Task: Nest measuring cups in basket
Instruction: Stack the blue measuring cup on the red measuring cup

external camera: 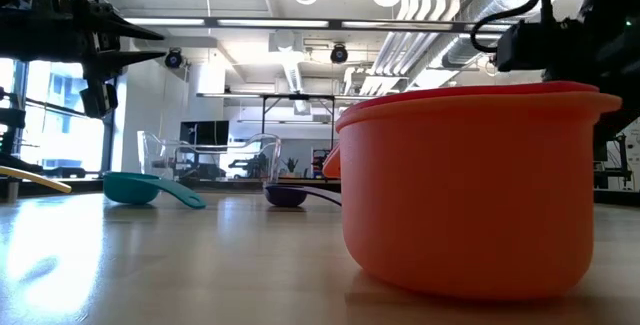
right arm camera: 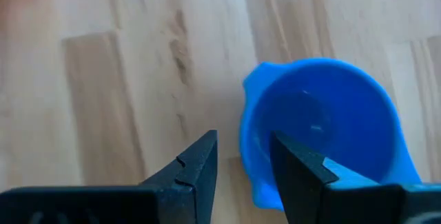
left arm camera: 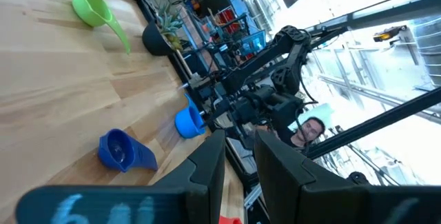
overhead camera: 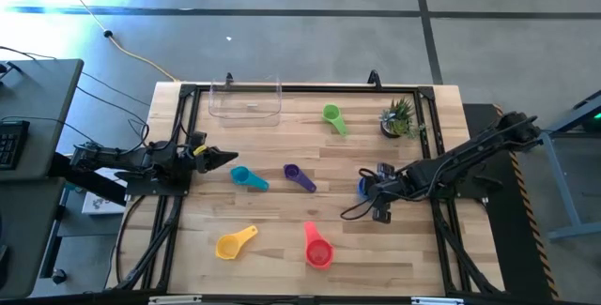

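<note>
Six cups lie loose on the wooden table in the high view: green (overhead camera: 333, 117), teal (overhead camera: 249, 178), purple (overhead camera: 299, 177), yellow (overhead camera: 235, 242), blue (overhead camera: 363, 189), and red. The clear basket (overhead camera: 246, 99) stands by the far edge. My right gripper (overhead camera: 374, 192) (right arm camera: 244, 158) is open over the blue cup (right arm camera: 324, 127), one finger over the bowl and one outside its rim. My left gripper (overhead camera: 223, 160) (left arm camera: 240, 165) hovers at the table's left, narrowly open, holding nothing. My right gripper comes at the blue cup from above, its fingers on either side of the rim (right arm camera: 249, 148) opposite nothing I can name. Bare wood shows between the outer finger (right arm camera: 200, 162) and the wall. Whether the inner finger touches the cup, I cannot tell.
A small potted plant (overhead camera: 399, 117) stands near the far right corner, just beyond my right arm. A black frame (overhead camera: 310, 87) runs around the table. Open wood lies between the basket and the cups. A person (left arm camera: 313, 127) shows beyond the table's right side.
</note>
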